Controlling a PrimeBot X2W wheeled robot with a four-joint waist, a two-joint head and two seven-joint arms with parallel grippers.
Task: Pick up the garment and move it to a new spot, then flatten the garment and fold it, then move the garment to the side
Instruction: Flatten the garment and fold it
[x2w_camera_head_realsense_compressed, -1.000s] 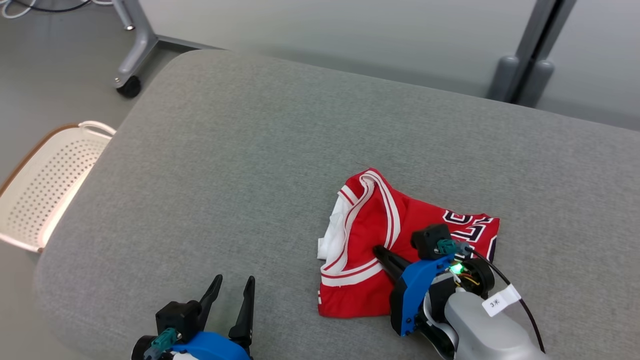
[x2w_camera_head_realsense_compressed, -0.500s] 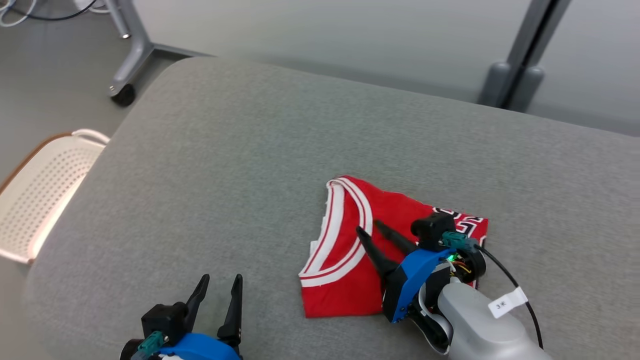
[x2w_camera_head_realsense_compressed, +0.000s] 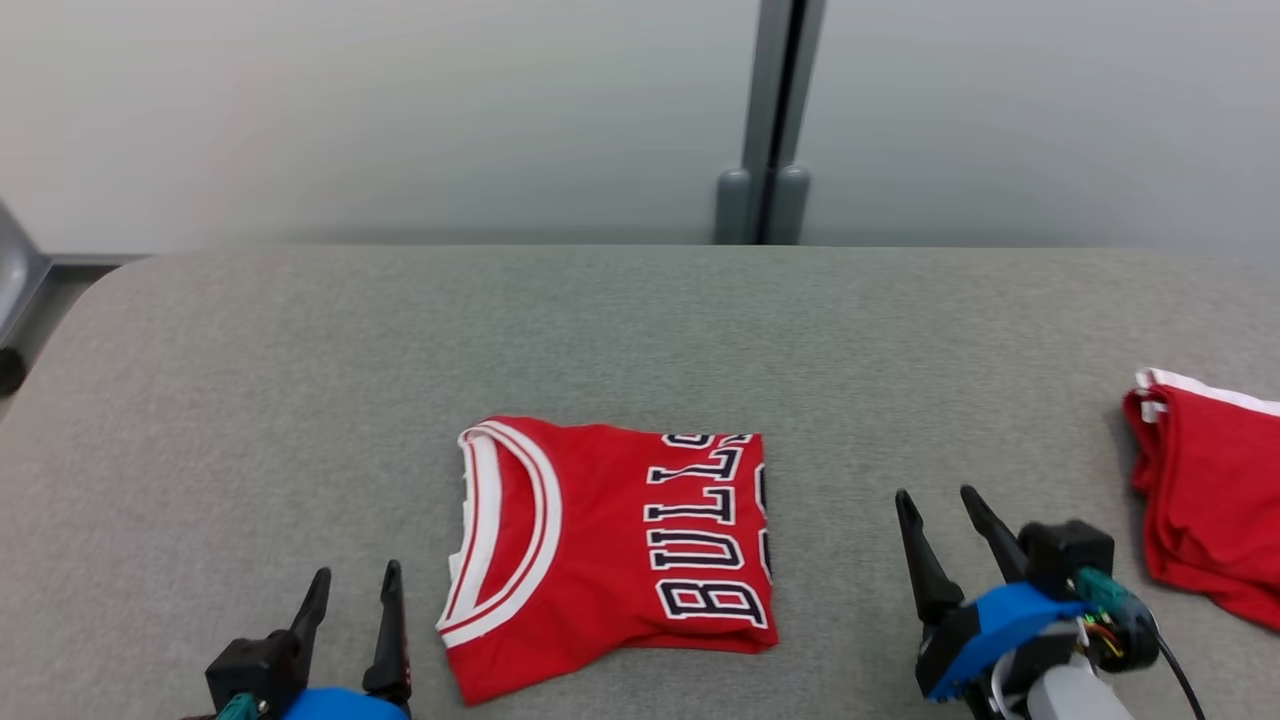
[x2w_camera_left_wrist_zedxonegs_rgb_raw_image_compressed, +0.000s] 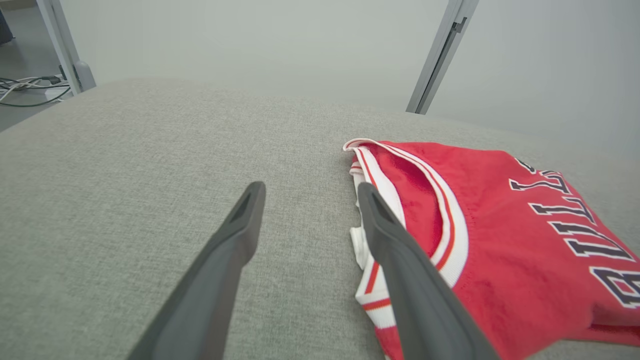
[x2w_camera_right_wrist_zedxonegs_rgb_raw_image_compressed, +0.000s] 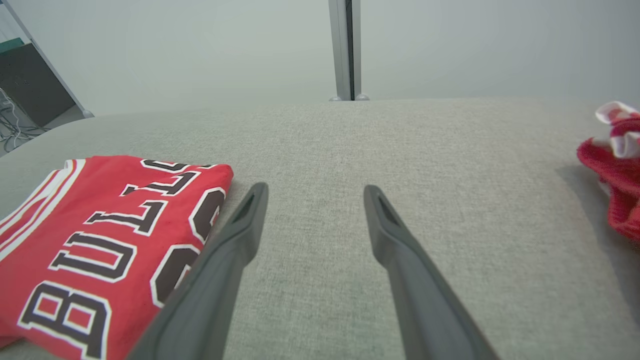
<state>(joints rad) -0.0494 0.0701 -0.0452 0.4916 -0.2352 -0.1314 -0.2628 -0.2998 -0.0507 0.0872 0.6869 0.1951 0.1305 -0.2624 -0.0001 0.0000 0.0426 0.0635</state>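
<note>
Change: the right gripper, pinched on the jersey a second earlier, had let go and drawn clear, fingers spread.
Left gripper: spread and empty, at the jersey's 8 o'clock.
Jersey: a folded rectangle at the cushion's 6 o'clock, with the right gripper at its 3 o'clock.
Meaning: the fold looked done; moving it aside remained.
Materials: smooth red knit, white ribbed collar, dark block letters, on coarse grey weave.

Grey fabric tabletop, rounded corners. Folded red cloth with white trim lies near its right end, partly cut off by frame. Grey vertical post behind far edge, against pale wall. Left wrist view: cables on floor beside metal leg. Right wrist view: dark cabinet far left.
</note>
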